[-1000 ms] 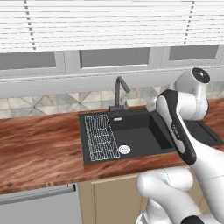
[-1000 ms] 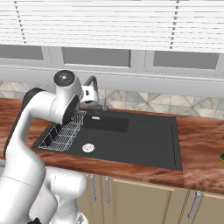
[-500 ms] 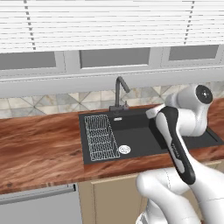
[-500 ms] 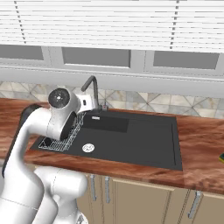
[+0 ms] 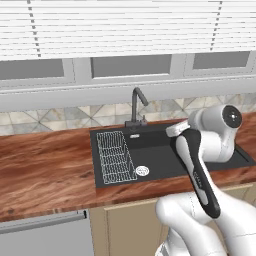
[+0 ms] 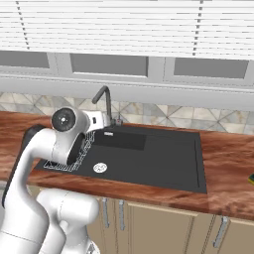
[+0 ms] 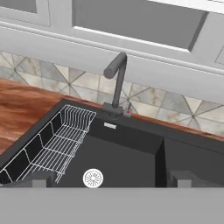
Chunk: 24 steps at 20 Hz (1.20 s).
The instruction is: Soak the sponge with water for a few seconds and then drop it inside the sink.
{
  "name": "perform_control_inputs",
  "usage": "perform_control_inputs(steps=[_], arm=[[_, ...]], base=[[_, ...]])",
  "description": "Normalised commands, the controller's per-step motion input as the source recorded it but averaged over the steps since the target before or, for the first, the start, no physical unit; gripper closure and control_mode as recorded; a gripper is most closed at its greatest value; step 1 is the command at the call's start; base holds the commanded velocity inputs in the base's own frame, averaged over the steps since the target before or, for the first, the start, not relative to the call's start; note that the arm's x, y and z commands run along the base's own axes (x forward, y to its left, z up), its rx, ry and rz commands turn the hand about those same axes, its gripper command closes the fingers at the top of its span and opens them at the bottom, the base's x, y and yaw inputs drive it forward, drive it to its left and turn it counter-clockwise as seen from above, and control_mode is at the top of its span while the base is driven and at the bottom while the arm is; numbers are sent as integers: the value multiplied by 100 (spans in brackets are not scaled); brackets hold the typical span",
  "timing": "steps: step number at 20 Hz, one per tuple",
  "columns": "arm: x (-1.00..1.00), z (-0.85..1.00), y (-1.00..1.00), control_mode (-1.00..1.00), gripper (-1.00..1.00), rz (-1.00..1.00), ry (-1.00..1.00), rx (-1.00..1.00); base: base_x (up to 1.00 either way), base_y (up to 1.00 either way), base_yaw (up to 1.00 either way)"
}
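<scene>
The sink (image 5: pixel 160 152) is a matte black basin set in the wooden counter, seen too as sink (image 6: pixel 163 158) and sink (image 7: pixel 127 153). It has a round silver drain (image 7: pixel 92 177), a white wire rack (image 7: pixel 61 142) on its left side and a dark faucet (image 7: pixel 116 81) behind. My gripper (image 7: pixel 109 180) hangs open above the basin's near side with nothing between its fingertips (image 7: pixel 38 178), and faces the faucet. A small yellow-green corner at the right frame edge looks like the sponge (image 6: pixel 252 178), on the counter right of the sink. The water is out of view.
Wooden counter (image 5: pixel 45 165) runs left and right of the sink. A tiled backsplash (image 7: pixel 87 83) and a window with blinds stand behind the faucet. My white arm (image 5: pixel 200 165) rises in front of the sink's right side.
The arm has folded lower, and its elbow has swung down and outward. The hand now points over the basin. The gripper has stayed open, and sink, rack and faucet have not moved.
</scene>
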Motion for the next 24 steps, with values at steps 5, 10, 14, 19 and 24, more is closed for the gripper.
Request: perform_control_inputs(steps=[5, 10, 14, 19, 24], arm=[[0, 0, 0, -100, -100, -1, -6, 8], [0, 0, 0, -100, -100, 0, -5, 16], [0, 0, 0, -100, -100, 0, -1, 13], [0, 0, 0, -100, -100, 0, 0, 14], [0, -1, -9, -100, -100, 0, 0, 8]], base=[[0, 0, 0], [0, 0, 0], [0, 0, 0], [0, 0, 0], [0, 0, 0]])
